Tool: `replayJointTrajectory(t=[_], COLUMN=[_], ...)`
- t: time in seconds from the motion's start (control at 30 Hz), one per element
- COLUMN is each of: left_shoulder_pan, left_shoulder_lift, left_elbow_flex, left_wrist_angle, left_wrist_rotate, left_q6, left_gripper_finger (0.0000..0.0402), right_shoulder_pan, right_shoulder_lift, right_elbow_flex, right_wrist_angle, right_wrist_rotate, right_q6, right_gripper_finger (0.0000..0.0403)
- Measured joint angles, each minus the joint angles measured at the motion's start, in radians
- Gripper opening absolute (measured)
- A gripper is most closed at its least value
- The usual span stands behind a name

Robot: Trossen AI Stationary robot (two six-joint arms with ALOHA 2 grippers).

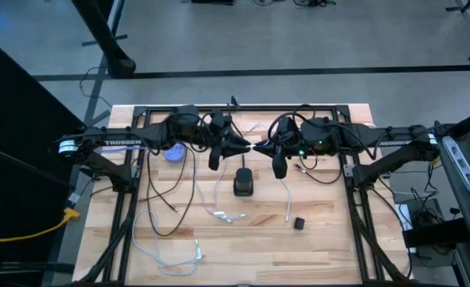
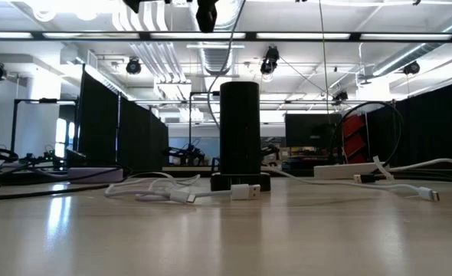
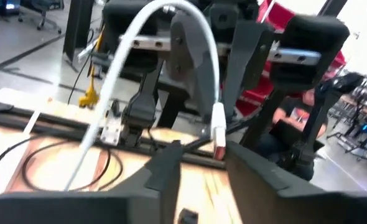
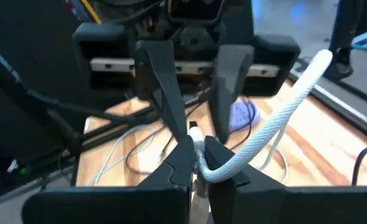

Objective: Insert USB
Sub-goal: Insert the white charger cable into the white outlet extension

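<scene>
Overhead, both arms are seen meeting above the middle of the table (image 1: 330,247), fingertips nearly touching over a dark upright block, apparently the USB hub or charger (image 1: 243,182). The white USB cable (image 4: 258,140) is pinched at its plug end by the right gripper (image 4: 196,163), whose fingers are closed tight on it; from there it arcs up and away as a thick, braided, woven-looking cord. The left gripper (image 3: 202,163) is noted partly parted just opposite, with the cable's plug (image 3: 219,134) standing between its fingers and not clearly clamped. The plug body is white with a reddish tip. The cable is judged light and springy: it holds its own curve, so its tail is likely to tug the plug off line. A hold on the rigid plug housing, close behind the metal end, is judged best, since the cord itself would flex and slip. From table height, other loose white cables (image 2: 180,192) are seen lying around the block's base, one connector just beside it. Insertion has not yet been made.
</scene>
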Motion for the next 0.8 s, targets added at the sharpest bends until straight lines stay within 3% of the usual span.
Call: replayJointTrajectory(t=[0.17,0.33,0.47,0.57,0.8], left_shoulder_pan=[0.0,0.002,0.004,0.008,0.014], left_shoulder_lift=[-0.032,-0.067,-0.113,-0.144,-0.194], left_elbow_flex=[0.0,-0.001,-0.001,-0.001,0.0], left_wrist_angle=[-0.137,-0.294,-0.387,-0.425,-0.486], left_wrist_rotate=[-0.002,-0.139,-0.295,-0.389,-0.431], left_q6=[0.112,0.131,0.167,0.173,0.232], left_gripper_finger=[0.0178,0.0199,0.0188,0.0171,0.0125], right_shoulder_pan=[0.0,-0.014,-0.044,-0.094,-0.253], right_shoulder_lift=[-0.032,-0.057,-0.04,-0.007,0.087], right_elbow_flex=[0.0,0.002,0.002,0.001,0.0], right_wrist_angle=[-0.096,-0.304,-0.478,-0.552,-0.672], right_wrist_rotate=[-0.017,0.008,0.111,0.122,0.074], right_q6=[0.009,0.096,0.213,0.271,0.344], right_gripper_finger=[0.0011,0.0011,0.0011,0.0011,0.0011])
